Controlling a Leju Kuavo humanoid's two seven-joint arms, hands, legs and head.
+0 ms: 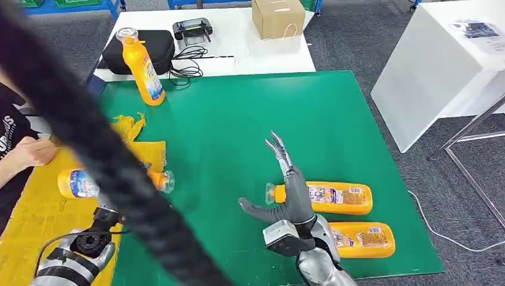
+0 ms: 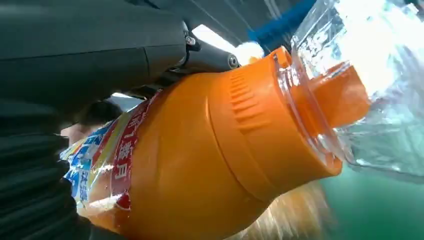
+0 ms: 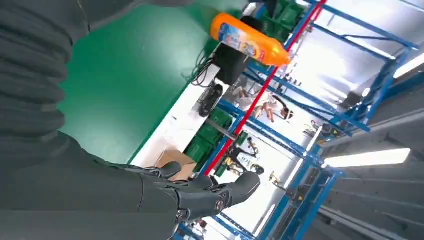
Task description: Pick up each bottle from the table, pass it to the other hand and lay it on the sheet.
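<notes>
Now the left hand has its fingers clamped on a bottle over the yellow sheet. The right hand hovers, fingers apart, above two lying bottles; a third bottle stands on the desk, so most remains.

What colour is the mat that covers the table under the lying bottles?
The flat table mat is plain green; the head view shows it best.
</notes>
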